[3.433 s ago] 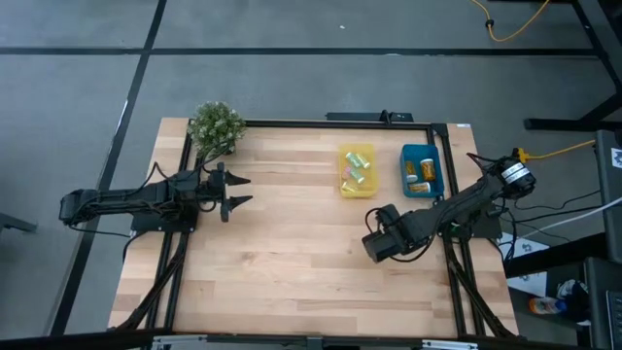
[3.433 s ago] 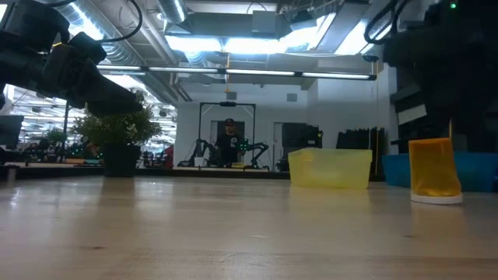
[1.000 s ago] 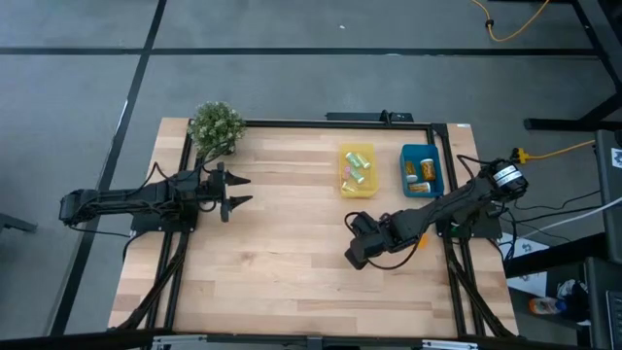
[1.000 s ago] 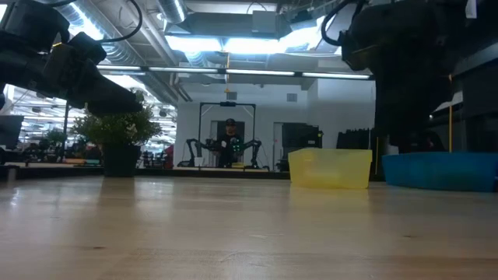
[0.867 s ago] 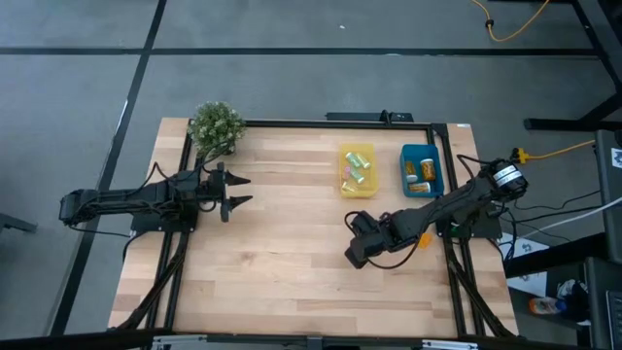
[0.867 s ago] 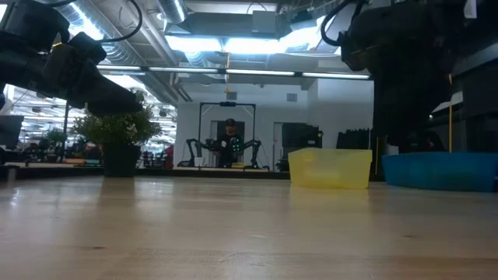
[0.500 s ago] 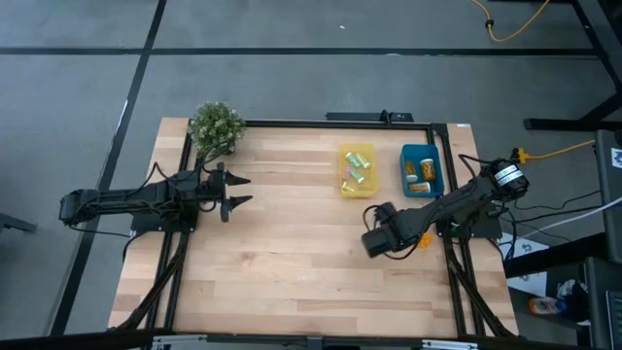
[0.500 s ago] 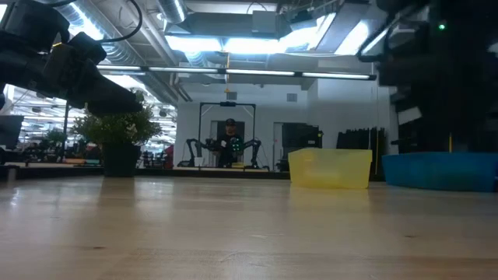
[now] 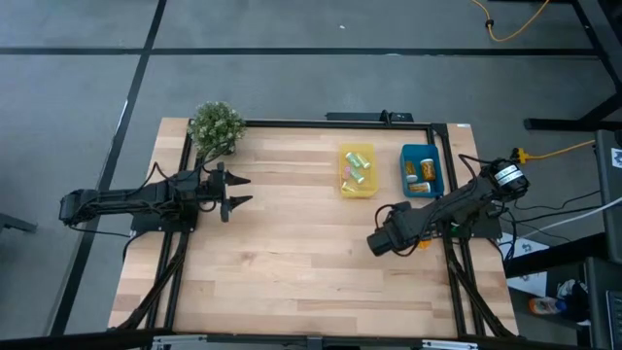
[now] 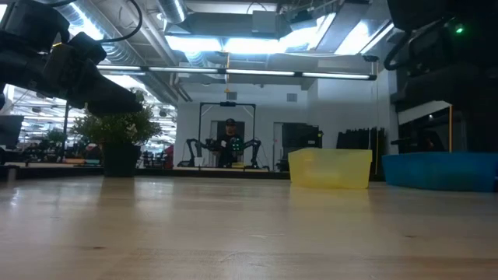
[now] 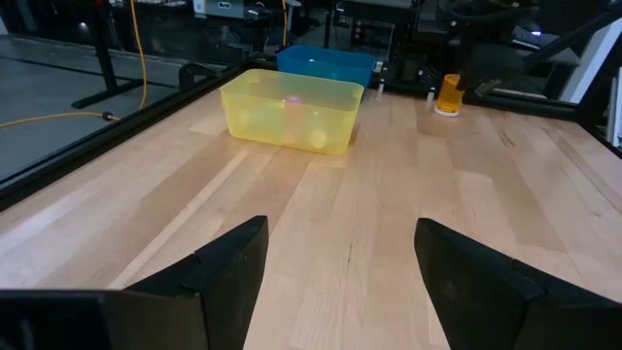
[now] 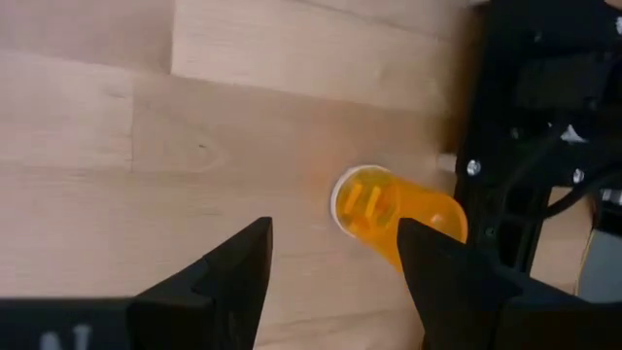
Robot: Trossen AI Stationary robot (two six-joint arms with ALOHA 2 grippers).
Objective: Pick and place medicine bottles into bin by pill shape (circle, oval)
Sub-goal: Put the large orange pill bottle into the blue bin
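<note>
Right gripper (image 9: 374,242) hovers pointing down over orange bottle (image 12: 389,216), jaws released.

Lighting even, bright, from overhead. Low view: ceiling light strips (image 10: 233,43) blown out, glare across upper centre; arm silhouettes dark against them. Tabletop (image 10: 233,233) foreground soft, far room sharper. High view: shadows faint, short under arms. Left wrist view: dim room beyond, mild sheen on wood. Right wrist view: orange bottle (image 12: 389,216) slightly blurred; near fingers out of focus.

Translucent plastic orange bottle (image 12: 394,222) on smooth wooden table (image 12: 194,146)
</note>
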